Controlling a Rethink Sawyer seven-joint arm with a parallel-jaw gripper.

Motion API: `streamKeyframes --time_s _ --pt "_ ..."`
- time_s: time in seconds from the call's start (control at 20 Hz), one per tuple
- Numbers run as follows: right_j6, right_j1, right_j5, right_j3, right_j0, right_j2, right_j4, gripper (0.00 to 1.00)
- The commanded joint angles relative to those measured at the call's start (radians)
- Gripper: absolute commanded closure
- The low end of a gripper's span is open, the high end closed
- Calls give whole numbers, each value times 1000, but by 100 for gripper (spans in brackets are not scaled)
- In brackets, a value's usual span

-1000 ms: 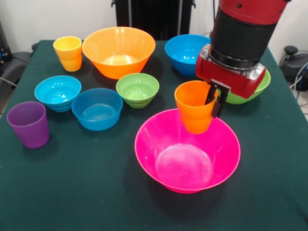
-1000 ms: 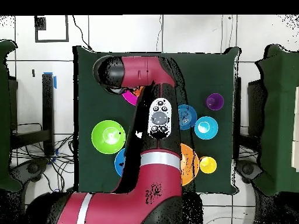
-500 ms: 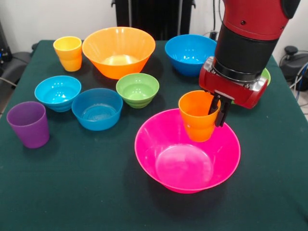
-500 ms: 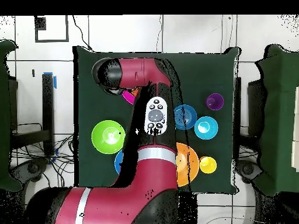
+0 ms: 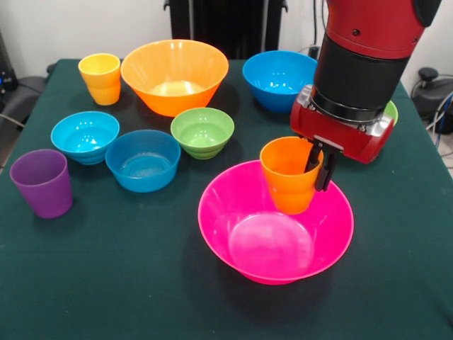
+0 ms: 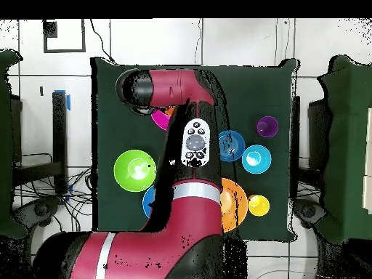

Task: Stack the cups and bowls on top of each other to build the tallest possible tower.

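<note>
The orange cup, pinched by the fingers, was shifted slightly sideways over the pink bowl below; release was judged near

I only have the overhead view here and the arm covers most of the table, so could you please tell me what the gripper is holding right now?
Observer: The gripper is shut on an orange cup, one finger inside its rim and one outside.
Operator: Thank you. Where is that cup relative to the pink bowl?
Observer: It hangs upright over the far side of the pink bowl, its base below the rim, and I cannot tell if it touches.
Operator: Is anything else in the pink bowl?
Observer: No, the rest of its inside shows bare.
</note>
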Motion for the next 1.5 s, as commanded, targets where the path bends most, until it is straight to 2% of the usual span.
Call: streamKeyframes --time_s 0.05,0.25,0.5,0.85,1.1,1.5 --pt "-93 0 -2 -46 -11 72 -40 100" --pt "-99 6 38 -84 -6 69 -40 100" --pt "-148 59 125 -193 -20 102 -27 100" --pt "-168 100 135 -242 -31 114 -23 100" --pt "-197 111 105 -203 -50 127 -20 100" --pt "-224 59 86 -94 -58 132 -20 100"
